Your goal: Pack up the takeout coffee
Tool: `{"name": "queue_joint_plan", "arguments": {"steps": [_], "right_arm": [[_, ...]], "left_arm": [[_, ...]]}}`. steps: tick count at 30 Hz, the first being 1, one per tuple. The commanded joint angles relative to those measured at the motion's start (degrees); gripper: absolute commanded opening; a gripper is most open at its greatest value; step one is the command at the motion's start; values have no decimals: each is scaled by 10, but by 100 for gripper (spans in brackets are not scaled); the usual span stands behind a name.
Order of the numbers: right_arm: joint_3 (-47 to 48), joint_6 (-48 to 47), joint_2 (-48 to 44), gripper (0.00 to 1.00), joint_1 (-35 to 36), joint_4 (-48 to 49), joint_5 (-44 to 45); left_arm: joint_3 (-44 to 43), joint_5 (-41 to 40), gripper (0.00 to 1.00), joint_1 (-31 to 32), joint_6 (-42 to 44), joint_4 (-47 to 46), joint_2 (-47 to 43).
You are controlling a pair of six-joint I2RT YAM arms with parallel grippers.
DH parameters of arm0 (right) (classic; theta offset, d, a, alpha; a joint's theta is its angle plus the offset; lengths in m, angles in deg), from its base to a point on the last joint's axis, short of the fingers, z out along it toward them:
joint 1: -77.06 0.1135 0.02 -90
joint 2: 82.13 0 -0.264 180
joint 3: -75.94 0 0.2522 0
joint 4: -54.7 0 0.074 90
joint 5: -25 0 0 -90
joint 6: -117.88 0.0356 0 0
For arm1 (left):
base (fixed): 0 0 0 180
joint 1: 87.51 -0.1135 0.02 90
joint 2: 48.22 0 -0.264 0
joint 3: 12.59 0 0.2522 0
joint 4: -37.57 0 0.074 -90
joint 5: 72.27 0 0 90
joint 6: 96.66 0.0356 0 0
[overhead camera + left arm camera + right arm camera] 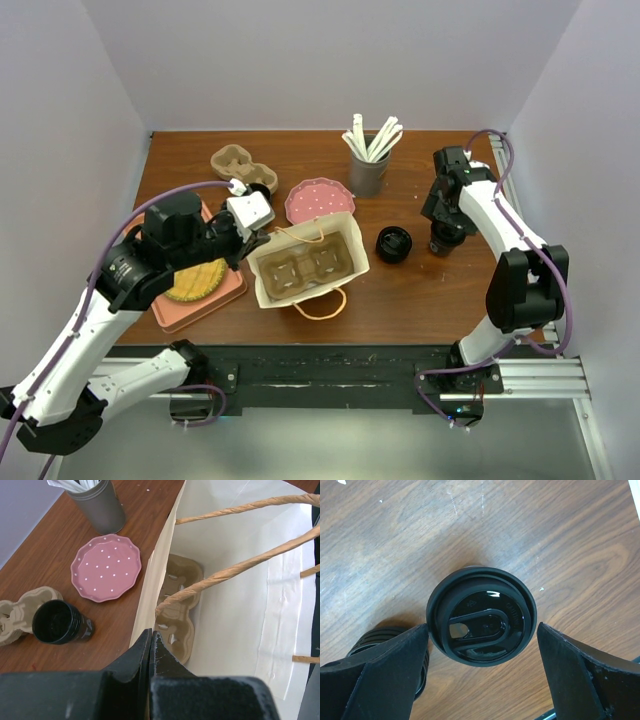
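Observation:
A white paper bag (345, 245) with twisted handles stands open at mid-table, a cardboard cup carrier (300, 266) lying inside it. My left gripper (258, 243) is shut on the bag's left rim; in the left wrist view the bag wall (150, 587) runs into the closed fingertips (150, 636), and the carrier (181, 602) shows in the bag. My right gripper (482, 626) is open, its fingers on either side of an upright black lidded coffee cup (481, 615) without touching it. A stack of black lids (393, 244) sits just left of it, partly hidden behind the finger (380, 670).
A pink dotted plate (318, 200) and a grey holder of white straws (369, 170) stand behind the bag. A spare cardboard carrier (232, 160) and a second black cup (57, 621) lie at the back left. A salmon tray (175, 312) sits under my left arm.

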Motion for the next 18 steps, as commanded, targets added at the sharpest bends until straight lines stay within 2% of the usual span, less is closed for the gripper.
{"name": "queue_joint_plan", "arguments": {"steps": [1,6,11,18], "right_arm": [[15,-18,-22,93,-16,17,-17],[10,-21,-18,91,-19,23,-28],[-1,-23,-15,84,-22,34,-38],[-8,-17,-14,82,-26,34,-42]], "left_arm": [[-13,8,0,3,3,-32,2],[-13,15,0,3,3,-34,6],[-14,15,0,3,5,-35,9],[-17,13,0,4,5,-33,10]]}}
